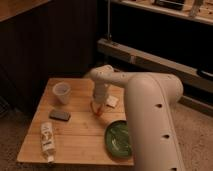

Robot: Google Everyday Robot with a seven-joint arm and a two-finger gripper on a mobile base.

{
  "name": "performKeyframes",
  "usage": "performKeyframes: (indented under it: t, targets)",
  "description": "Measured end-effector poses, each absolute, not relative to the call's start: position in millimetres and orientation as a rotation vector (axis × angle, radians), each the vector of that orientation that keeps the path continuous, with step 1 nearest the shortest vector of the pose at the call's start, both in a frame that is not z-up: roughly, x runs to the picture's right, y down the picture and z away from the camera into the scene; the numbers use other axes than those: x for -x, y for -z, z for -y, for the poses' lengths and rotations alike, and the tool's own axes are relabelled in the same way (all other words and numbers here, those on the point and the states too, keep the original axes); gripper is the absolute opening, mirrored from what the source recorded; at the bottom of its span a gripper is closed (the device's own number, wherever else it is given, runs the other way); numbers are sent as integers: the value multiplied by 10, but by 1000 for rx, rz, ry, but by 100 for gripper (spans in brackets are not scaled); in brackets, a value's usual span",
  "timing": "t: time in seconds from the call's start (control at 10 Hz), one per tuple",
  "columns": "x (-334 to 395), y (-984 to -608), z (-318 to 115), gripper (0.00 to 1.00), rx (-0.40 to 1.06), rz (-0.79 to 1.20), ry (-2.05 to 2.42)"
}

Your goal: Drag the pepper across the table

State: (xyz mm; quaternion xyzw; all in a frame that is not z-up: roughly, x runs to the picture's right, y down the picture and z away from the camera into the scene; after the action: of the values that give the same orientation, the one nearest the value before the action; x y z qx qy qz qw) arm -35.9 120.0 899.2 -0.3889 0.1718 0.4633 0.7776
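The pepper (101, 111) is a slim red-orange thing lying on the light plank table (80, 132), near its middle, just left of a pale square packet (112, 101). My gripper (98, 107) reaches down from the white arm (145, 110) and sits right over the pepper, at or touching it. The arm covers the table's right side.
A white cup (61, 92) stands at the back left. A dark flat phone-like thing (59, 115) lies left of centre. A bottle (47, 140) lies on its side at the front left. A green plate (119, 139) sits at the front right. Dark wall panels stand behind.
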Motion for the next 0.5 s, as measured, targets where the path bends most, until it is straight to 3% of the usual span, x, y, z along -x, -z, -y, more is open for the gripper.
performKeyframes:
  t: [0.5]
  targets:
    - [344, -8996, -1205, 3, 843, -373, -999]
